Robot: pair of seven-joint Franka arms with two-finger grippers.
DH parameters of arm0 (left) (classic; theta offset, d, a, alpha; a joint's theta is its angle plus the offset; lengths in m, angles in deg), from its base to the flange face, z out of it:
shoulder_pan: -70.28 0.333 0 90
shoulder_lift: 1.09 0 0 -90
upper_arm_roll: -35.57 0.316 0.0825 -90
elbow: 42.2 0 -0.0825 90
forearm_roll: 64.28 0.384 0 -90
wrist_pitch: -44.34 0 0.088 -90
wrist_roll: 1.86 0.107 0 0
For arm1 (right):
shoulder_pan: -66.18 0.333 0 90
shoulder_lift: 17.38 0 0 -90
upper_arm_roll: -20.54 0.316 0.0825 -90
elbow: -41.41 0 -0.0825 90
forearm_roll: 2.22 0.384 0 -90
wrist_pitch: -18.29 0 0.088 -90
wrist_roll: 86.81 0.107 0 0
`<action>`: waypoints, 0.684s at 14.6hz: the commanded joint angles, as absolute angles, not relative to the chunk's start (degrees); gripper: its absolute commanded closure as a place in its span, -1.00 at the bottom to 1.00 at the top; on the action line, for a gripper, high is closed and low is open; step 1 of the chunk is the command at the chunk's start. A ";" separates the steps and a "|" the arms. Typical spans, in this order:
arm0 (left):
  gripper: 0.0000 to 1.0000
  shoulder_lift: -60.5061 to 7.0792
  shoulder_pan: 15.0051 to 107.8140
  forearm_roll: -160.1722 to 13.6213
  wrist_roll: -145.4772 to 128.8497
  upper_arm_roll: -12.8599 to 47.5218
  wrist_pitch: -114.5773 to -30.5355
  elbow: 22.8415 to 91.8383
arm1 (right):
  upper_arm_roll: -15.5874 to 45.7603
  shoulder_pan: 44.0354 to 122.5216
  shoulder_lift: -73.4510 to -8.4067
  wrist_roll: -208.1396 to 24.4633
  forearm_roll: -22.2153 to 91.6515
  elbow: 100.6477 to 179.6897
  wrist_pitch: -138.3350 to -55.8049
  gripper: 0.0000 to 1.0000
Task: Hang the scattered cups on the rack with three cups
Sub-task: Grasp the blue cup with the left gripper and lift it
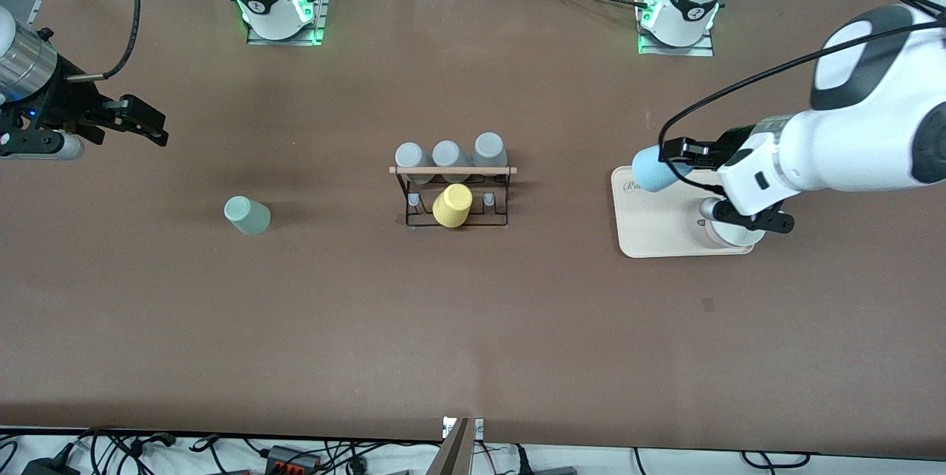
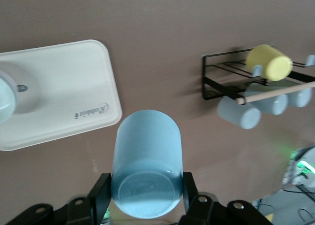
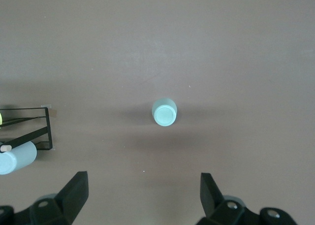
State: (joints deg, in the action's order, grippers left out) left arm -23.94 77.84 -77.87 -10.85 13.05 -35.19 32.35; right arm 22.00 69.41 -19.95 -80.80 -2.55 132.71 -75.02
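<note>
My left gripper is shut on the light blue cup, held upside down above the beige tray's edge. In the left wrist view the fingers clamp the cup on both sides near its base. The pale mint-green cup stands upside down on the table toward the right arm's end, also seen in the right wrist view. My right gripper is open and empty, up over the table at that end. The black wire rack with its wooden rod stands mid-table.
Three grey cups hang on the rack's upper row and a yellow cup on its lower row. The beige tray lies toward the left arm's end, with a white round object on it under my left wrist.
</note>
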 commanded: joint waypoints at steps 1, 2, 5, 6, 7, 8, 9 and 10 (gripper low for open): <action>0.96 -25.78 76.01 -80.45 -12.32 12.37 -34.75 31.19 | 21.85 69.17 -20.45 -81.09 -2.13 132.81 -74.44 -1.00; 0.99 -26.22 75.30 -81.24 -12.58 12.37 -34.85 31.10 | 21.85 68.91 -20.80 -81.09 -2.13 132.90 -74.44 -1.00; 0.98 -27.02 70.56 -82.12 -17.49 12.45 -40.00 31.54 | 21.77 68.73 -22.99 -81.09 -2.30 133.17 -74.79 -1.00; 0.98 -28.06 69.94 -83.08 -18.64 12.37 -42.55 31.54 | 21.77 68.73 -23.87 -81.09 -2.39 133.26 -75.05 -1.00; 0.98 -29.38 68.98 -84.40 -18.82 12.45 -44.58 31.54 | 21.77 68.73 -24.75 -81.09 -2.48 133.26 -75.66 -1.00; 0.98 -30.35 68.27 -84.50 -18.91 12.37 -47.39 31.37 | 21.77 68.73 -25.80 -81.27 -2.48 133.34 -76.36 -1.00; 0.98 -30.71 66.61 -84.15 -18.91 12.45 -49.94 31.45 | 21.77 68.73 -27.47 -81.97 -2.48 133.34 -76.72 -1.00; 0.98 -30.89 64.85 -83.89 -18.91 12.71 -52.40 31.54 | 21.77 68.73 -28.88 -81.97 -2.57 133.60 -78.11 -1.00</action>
State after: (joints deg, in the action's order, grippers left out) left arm -29.69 67.19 -83.11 -18.32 12.44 -48.92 32.50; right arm 21.79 68.96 -26.38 -80.94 -2.58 133.46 -76.12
